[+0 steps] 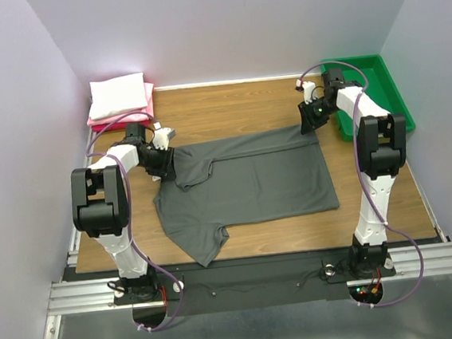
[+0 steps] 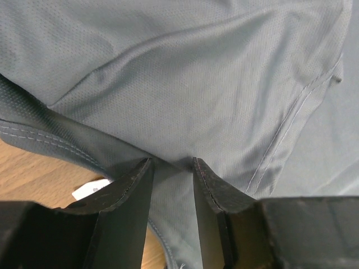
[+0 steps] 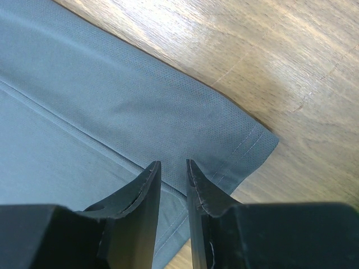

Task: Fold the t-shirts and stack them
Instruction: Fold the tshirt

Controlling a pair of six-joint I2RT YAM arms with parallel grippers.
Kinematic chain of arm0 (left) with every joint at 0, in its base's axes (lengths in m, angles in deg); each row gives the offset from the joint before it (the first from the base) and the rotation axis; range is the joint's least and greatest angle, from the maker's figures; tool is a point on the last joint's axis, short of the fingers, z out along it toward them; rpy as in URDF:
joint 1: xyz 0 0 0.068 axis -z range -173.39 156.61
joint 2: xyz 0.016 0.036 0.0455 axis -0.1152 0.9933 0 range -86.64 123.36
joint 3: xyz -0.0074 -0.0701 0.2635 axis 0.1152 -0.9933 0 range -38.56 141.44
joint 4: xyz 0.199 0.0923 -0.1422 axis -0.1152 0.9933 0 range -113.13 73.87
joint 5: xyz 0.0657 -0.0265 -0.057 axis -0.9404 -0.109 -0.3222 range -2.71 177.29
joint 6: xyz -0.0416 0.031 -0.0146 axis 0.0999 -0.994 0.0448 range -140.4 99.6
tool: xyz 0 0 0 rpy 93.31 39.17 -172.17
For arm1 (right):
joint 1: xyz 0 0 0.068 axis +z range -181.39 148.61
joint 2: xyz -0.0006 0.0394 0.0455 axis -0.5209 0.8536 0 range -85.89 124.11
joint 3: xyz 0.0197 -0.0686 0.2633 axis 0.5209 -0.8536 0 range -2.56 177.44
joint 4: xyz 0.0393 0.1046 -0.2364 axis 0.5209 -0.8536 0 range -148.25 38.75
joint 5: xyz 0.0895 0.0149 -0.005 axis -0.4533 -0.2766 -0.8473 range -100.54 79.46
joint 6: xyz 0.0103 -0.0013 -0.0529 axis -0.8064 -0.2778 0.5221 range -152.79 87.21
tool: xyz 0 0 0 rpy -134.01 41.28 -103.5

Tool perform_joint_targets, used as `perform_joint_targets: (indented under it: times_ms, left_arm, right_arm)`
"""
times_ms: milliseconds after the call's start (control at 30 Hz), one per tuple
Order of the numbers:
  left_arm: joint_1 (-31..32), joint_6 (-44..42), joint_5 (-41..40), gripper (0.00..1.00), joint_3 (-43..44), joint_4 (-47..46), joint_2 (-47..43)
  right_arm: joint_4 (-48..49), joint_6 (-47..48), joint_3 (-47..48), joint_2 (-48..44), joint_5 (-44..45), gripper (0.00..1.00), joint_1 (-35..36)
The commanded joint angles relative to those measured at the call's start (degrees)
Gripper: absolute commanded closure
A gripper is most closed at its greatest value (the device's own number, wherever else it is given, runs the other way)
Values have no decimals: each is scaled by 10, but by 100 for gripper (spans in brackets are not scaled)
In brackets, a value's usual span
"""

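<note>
Where left tool (image 2: 173, 163) and right tool (image 3: 173, 163) are open over it, charcoal t-shirt (image 1: 259, 178) — fine mesh knit, stitched hems

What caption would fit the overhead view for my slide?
Left tool and right tool are open over a dark grey t-shirt spread on the table.

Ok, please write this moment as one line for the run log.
grey t-shirt: spread on table | left gripper: part open over its far-left edge | right gripper: part open over its far-right hem corner | folded stack: far left corner
</note>
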Motion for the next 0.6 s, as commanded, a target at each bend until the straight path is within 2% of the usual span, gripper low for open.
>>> perform_joint_targets:
  times_ms: [0, 233, 400, 567]
  left_arm:
    - [-2, 23, 8, 54, 10, -11, 8]
    - [-2, 28, 17, 54, 19, -16, 14]
    - [1, 28, 22, 60, 21, -15, 3]
    - [2, 25, 18, 60, 22, -9, -4]
  right_arm:
    - [-1, 1, 4, -7, -2, 70, 5]
    - [-1, 2, 8, -4, 0, 70, 5]
    - [-1, 3, 10, -3, 1, 70, 6]
    - [-1, 3, 9, -2, 0, 70, 6]
